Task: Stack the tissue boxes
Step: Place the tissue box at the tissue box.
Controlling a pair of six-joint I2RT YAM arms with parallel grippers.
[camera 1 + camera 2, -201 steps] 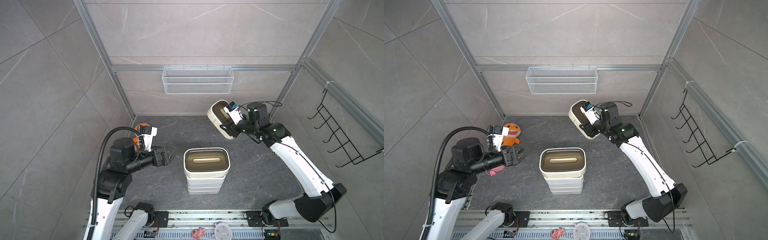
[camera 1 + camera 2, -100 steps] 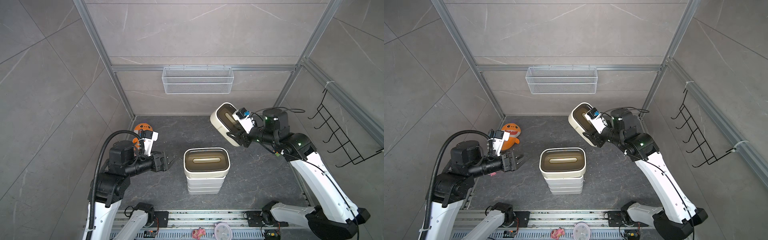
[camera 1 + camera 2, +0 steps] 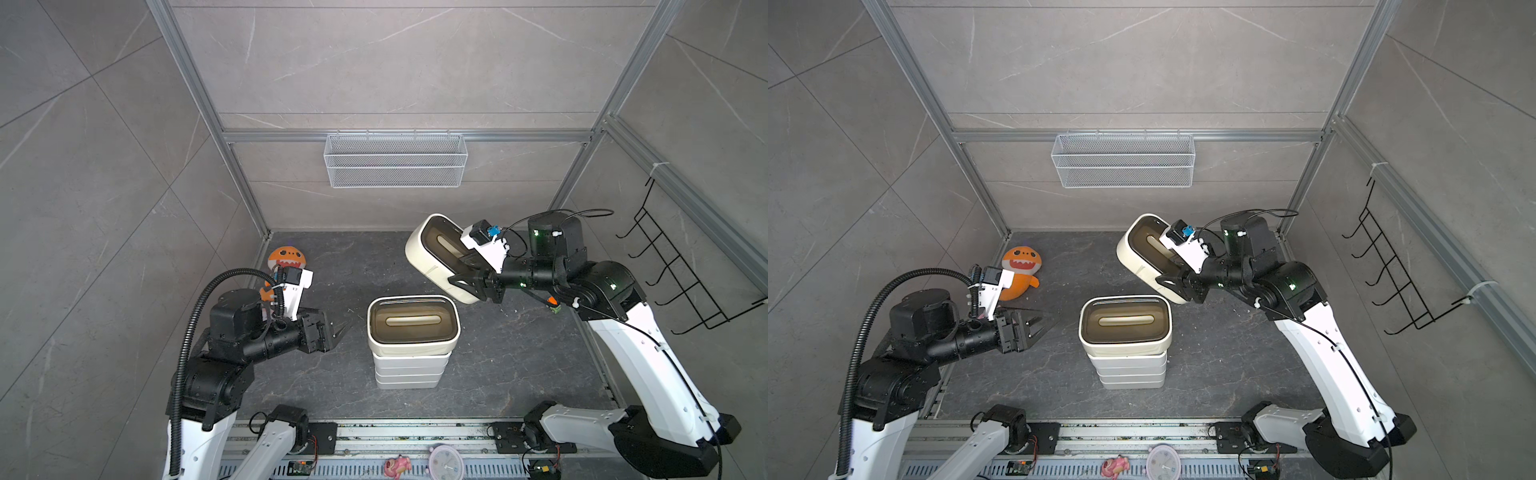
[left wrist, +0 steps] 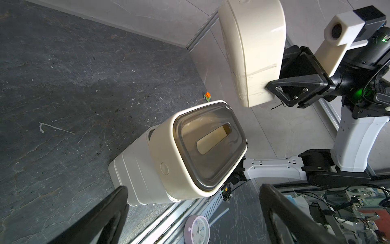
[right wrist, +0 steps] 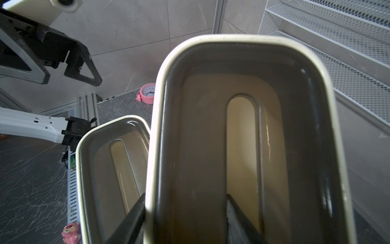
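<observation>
A stack of tissue boxes stands mid-floor. Its top one is a rounded cream box with a dark-brown slotted lid (image 3: 413,320) (image 3: 1125,320) (image 4: 164,160), resting on white boxes (image 3: 409,372). A second cream box with a brown lid (image 3: 432,249) (image 3: 1138,249) (image 5: 242,147) hangs tilted in the air behind and right of the stack. My right gripper (image 3: 461,272) (image 5: 186,198) is shut on its near wall, one finger in the slot and one outside. My left gripper (image 3: 343,328) (image 3: 1042,326) stands open to the left of the stack, holding nothing.
A white wire mesh basket (image 3: 395,166) hangs on the back wall and a black hook rack (image 3: 673,274) on the right wall. An orange plush toy (image 3: 286,259) lies in the back left corner. A small toy car (image 3: 552,303) lies under the right arm. A pink clock (image 3: 444,461) sits on the front rail.
The right arm has risen and carried the held box slightly forward, nearer the stack. The left arm has shifted a little toward the front, its gripper still open.
</observation>
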